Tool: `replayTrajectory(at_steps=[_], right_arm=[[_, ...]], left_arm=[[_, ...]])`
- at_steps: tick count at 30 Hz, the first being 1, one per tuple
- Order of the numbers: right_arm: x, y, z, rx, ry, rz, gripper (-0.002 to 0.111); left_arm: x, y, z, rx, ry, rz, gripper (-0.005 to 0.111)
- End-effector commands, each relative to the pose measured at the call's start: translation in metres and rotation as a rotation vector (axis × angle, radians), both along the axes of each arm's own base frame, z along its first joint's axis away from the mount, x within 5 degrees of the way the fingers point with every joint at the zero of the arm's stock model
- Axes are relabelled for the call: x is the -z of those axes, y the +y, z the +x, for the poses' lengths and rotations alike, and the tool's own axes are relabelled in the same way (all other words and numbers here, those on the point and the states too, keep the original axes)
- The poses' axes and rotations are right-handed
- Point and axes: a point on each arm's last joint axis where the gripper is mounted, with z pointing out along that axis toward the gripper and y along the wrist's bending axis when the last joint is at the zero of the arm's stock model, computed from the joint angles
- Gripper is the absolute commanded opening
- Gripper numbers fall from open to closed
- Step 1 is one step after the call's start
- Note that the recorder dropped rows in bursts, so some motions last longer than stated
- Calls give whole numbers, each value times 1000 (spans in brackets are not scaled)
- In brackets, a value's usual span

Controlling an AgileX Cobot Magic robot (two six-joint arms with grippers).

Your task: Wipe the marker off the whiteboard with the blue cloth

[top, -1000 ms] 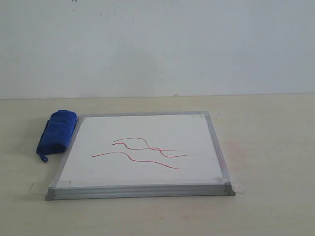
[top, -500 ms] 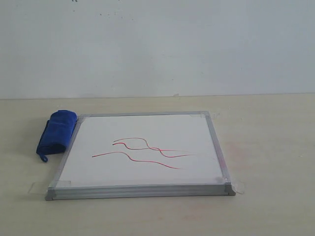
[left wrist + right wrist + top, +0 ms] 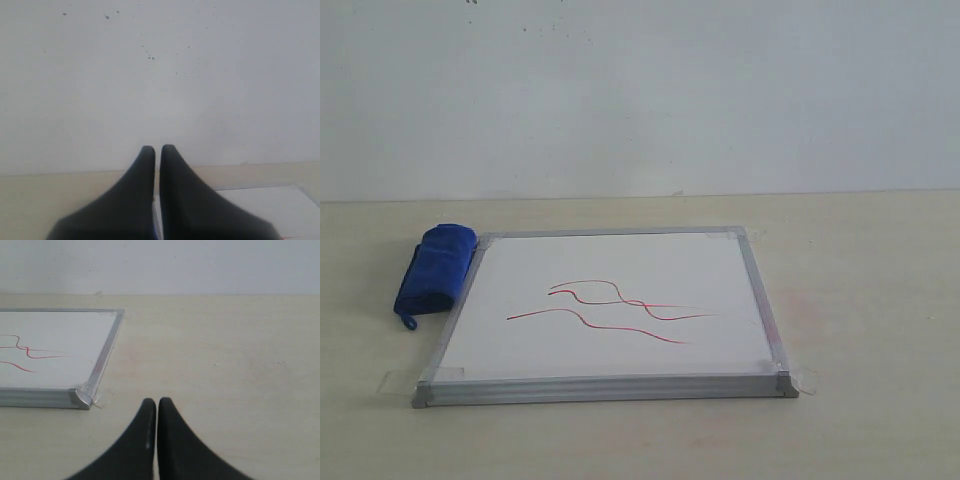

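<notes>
The whiteboard (image 3: pixel 620 270) lies flat on the table, its silver frame taped at the corners. Thin wavy red marker lines (image 3: pixel 610 312) cross its middle. The blue cloth (image 3: pixel 435 270) lies rolled against the board's left edge, its small loop at the near end. Neither arm shows in the exterior view. My left gripper (image 3: pixel 157 148) is shut and empty, facing the wall, with a corner of the whiteboard (image 3: pixel 270 207) beside it. My right gripper (image 3: pixel 157 402) is shut and empty over bare table, just right of the whiteboard's (image 3: pixel 55 347) near right corner; red marker lines (image 3: pixel 25 352) show there.
A white wall (image 3: pixel 640 90) stands behind the beige table (image 3: pixel 860 300). Clear tape tabs (image 3: pixel 805 379) stick out from the board's near corners. Open tabletop lies to the right of the board and in front of it.
</notes>
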Motion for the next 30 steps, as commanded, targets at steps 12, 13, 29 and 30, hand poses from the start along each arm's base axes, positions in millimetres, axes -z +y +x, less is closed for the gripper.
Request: replayTrajectory(at_steps=[12, 13, 29, 30], right_arm=[[-1, 0, 0, -3, -10, -4, 1], [-1, 0, 0, -3, -10, -4, 1], [-1, 0, 0, -3, -10, -4, 1], [-1, 0, 0, -3, -10, -4, 1]], left_arm=[[-2, 0, 3, 1, 3, 0, 4], [-2, 0, 3, 1, 3, 0, 4], [-4, 0, 3, -2, -23, 1, 4], [-5, 0, 2, -3, -37, 1, 4]])
